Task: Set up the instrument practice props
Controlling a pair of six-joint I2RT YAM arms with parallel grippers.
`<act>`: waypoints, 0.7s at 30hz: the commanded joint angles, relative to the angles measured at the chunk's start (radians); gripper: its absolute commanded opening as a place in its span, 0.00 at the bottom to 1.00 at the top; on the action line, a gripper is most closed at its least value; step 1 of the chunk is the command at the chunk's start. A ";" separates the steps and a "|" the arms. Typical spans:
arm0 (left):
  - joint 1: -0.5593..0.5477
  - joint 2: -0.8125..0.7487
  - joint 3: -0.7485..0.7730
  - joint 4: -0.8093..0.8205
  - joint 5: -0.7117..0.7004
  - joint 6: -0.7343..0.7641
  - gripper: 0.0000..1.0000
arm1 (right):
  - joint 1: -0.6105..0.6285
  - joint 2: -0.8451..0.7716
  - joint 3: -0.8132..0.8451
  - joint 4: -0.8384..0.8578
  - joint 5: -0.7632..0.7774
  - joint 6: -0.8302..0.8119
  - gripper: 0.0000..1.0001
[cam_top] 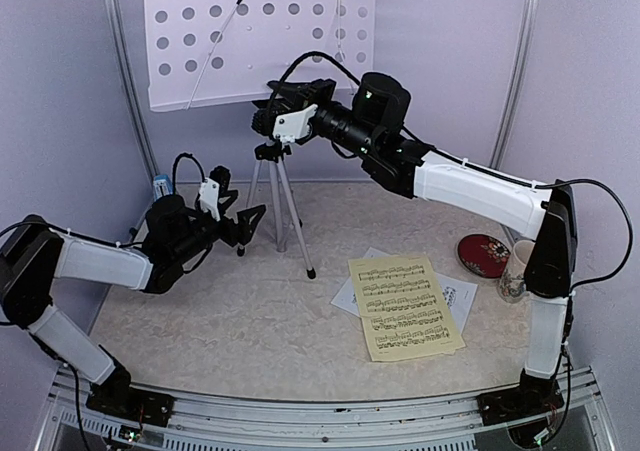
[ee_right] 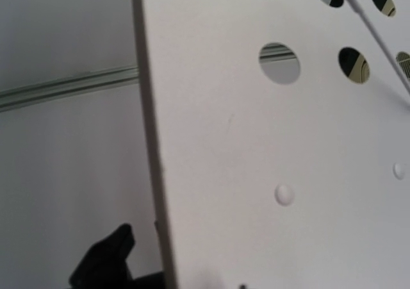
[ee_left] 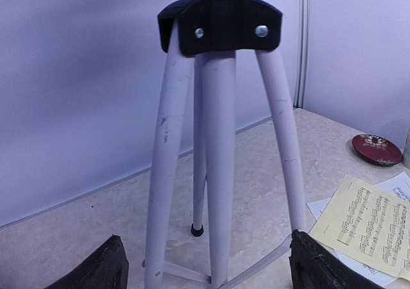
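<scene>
Now on counter (cam_top: 200, 311): one music stand (cam_top: 280, 186), one yellow sheet (cam_top: 405, 306), one white sheet (cam_top: 462, 299).
Left fingers (ee_left: 96, 270): spread wide, grasping nothing.
Right fingers (ee_right: 102, 257): slightly open.

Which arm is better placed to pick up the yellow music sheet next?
Probably the right: the yellow sheet lies on the right half of the table, nearer that arm's base. The left gripper, open at the tripod legs, is farther away.

A robot lab booth: plain pale walls (cam_top: 60, 91), metal corner posts (cam_top: 128, 81), robot arms (cam_top: 100, 264) bolted to an aluminium rail (cam_top: 320, 409) edging the table (cam_top: 250, 321).
</scene>
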 commanded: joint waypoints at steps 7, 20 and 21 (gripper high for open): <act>0.049 0.100 0.138 -0.072 -0.021 0.039 0.83 | 0.020 -0.035 0.042 0.154 -0.022 0.028 0.49; 0.050 0.114 0.155 -0.080 -0.008 0.005 0.86 | 0.075 -0.128 -0.118 0.124 -0.001 0.052 0.84; 0.048 0.114 0.155 -0.085 -0.008 0.003 0.87 | 0.080 -0.136 -0.130 0.123 -0.002 0.063 0.85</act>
